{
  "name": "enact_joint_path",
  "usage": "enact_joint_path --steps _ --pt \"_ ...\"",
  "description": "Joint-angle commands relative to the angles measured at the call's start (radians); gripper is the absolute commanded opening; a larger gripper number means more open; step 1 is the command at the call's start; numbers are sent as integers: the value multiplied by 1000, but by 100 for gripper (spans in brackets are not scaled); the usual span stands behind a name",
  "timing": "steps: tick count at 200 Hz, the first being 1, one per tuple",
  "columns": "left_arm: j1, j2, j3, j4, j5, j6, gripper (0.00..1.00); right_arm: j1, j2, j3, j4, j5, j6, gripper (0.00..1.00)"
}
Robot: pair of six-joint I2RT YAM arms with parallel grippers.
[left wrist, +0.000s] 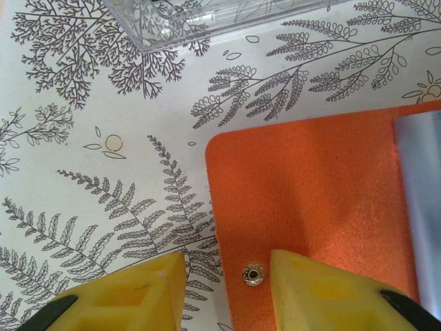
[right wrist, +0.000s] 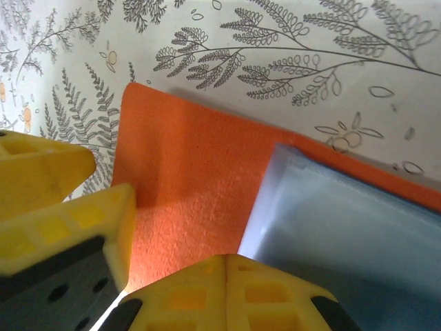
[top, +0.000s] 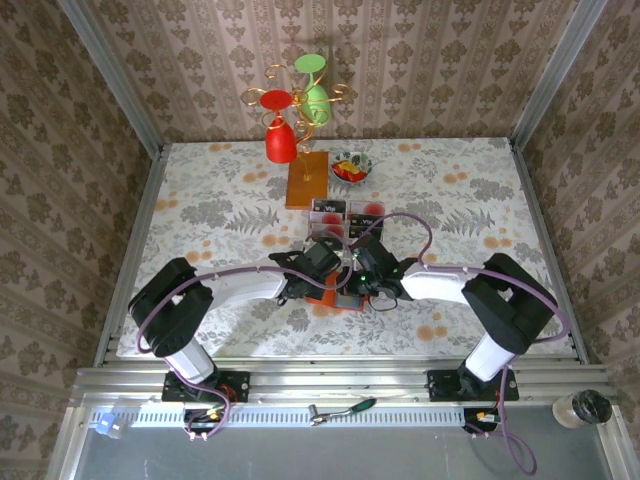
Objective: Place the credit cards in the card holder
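Note:
The orange card holder lies open on the table between both arms, its inner side up, with a metal snap and a grey plastic pocket. My left gripper is open and straddles the holder's near left edge. One finger rests over the orange, the other over the tablecloth. My right gripper is shut with nothing between its fingers, low over the holder at the pocket's corner. The credit cards, black ones and pale ones with red blotches, stand in a clear tray just beyond the holder.
A wooden base with a wire stand carrying red and green glasses stands at the back. A small bowl of red and yellow pieces sits beside it. The left gripper's fingers crowd the holder's left edge.

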Motion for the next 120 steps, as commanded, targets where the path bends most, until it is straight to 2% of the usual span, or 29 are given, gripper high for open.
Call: enact_joint_path --steps 1,120 --pt "-9 -31 -2 -32 -23 0 38 14 42 47 38 -34 9 7" --pt "-14 -90 -15 -13 3 -33 39 18 112 17 74 -44 31 6"
